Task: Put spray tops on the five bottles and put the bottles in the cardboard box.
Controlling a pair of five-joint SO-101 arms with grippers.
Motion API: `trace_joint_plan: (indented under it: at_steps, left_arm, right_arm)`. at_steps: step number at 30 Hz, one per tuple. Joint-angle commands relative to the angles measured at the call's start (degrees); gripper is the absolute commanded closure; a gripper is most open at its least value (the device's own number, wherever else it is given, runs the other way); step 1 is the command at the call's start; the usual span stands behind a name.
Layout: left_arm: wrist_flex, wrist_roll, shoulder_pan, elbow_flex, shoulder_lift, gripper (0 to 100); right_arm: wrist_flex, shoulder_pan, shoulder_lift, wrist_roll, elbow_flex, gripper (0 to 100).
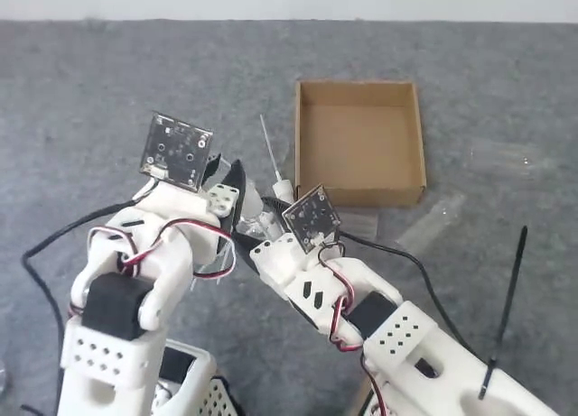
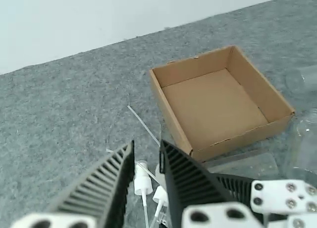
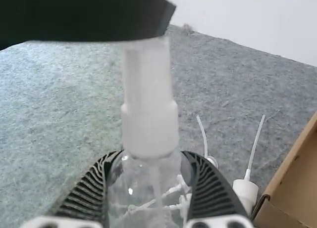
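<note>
One bottle (image 3: 143, 193), top (image 3: 148, 109) on, is clamped in the right jaws, near-left of the empty box (image 1: 361, 141). The left jaws hover above, slightly apart. Off-centre pressing could tilt the top or twist the bottle loose.

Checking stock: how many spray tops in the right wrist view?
3 spray tops: one on the bottle in the right claw, two beside the cardboard box; others may be hidden.

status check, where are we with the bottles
Right gripper shut on a bottle, spray top on its neck. Left gripper at that top's head. Cardboard box holds no bottle yet. Loose spray tops beside the box.
</note>
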Motion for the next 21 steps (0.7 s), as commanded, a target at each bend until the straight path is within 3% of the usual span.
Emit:
trace_joint_plan:
  at_steps: [1,4,11,16,21]
  left_arm:
    - [-1.14,-2.02,0.44,-1.63,-0.09,92]
    - [-1.76,-3.87,-0.88,-4.00,-0.18,92]
    - [-0.18,-3.34,-12.40,-11.47,-0.18,92]
    - [0.79,0.62,-13.80,-3.74,-1.85,92]
    - [-5.80,0.53,-9.58,11.91,-13.19,91]
  right_arm:
    - [-1.54,0.57,-2.77,-0.70,-0.70,99.2]
    - [-1.54,0.57,-2.77,-0.70,-0.70,99.2]
    - [-1.45,1.71,-2.77,-0.70,-0.70,99.2]
    - [0.04,6.55,-2.77,-0.70,-2.73,99.2]
    - [7.96,10.68,-2.77,-1.05,-10.55,99.2]
